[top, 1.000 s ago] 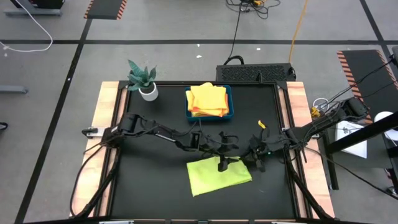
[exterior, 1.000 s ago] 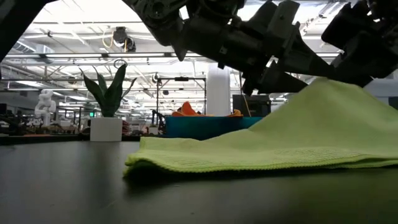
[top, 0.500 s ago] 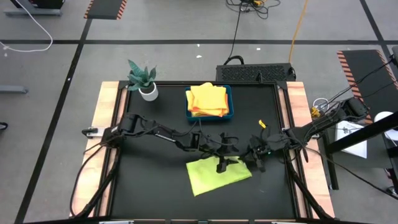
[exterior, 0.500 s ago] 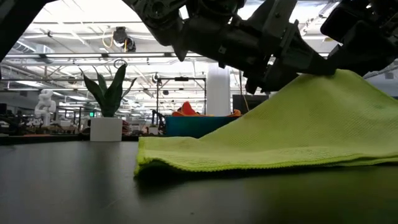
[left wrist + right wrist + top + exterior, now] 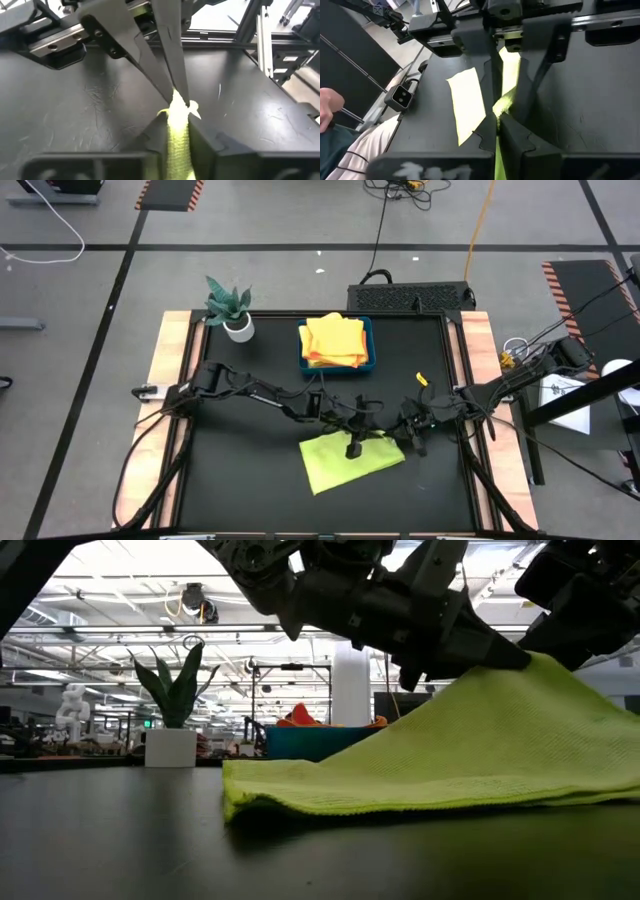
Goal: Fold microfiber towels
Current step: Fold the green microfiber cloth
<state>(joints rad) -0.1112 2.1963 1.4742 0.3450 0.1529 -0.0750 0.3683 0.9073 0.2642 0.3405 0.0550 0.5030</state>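
Observation:
A lime green microfiber towel point(image 5: 345, 463) lies on the black table near its front middle. Its low left fold point(image 5: 232, 802) rests on the table, and its far right part rises to a peak point(image 5: 535, 665). My left gripper point(image 5: 368, 442) and my right gripper point(image 5: 398, 438) face each other at that peak, both shut on the cloth. More towels, yellow and orange point(image 5: 334, 340), lie piled in a blue tray point(image 5: 371, 345) at the far middle. My left gripper pinches a bunched bit of the towel's raised far-right part point(image 5: 178, 111) between its two fingers, coming nearly level from the table's left. How many layers, I cannot tell. The cloth slopes down from the hold to the table. My right gripper pinches the same raised part point(image 5: 503, 106) between its two fingers, coming nearly level from the table's right, tip to tip with the left fingers point(image 5: 491, 75). The rest of the towel lies on the table.
A potted plant point(image 5: 231, 308) stands at the far left corner. A small yellow object point(image 5: 421, 380) is on my right arm. A person's hand point(image 5: 326, 107) and dark green sleeve point(image 5: 367, 147) show beyond the table's edge in the right wrist view.
My left gripper has shut on the towel's raised part beside the right gripper and turned slightly. The peak has been drawn a little higher, and the towel's low left fold has slid a short way toward the grippers.

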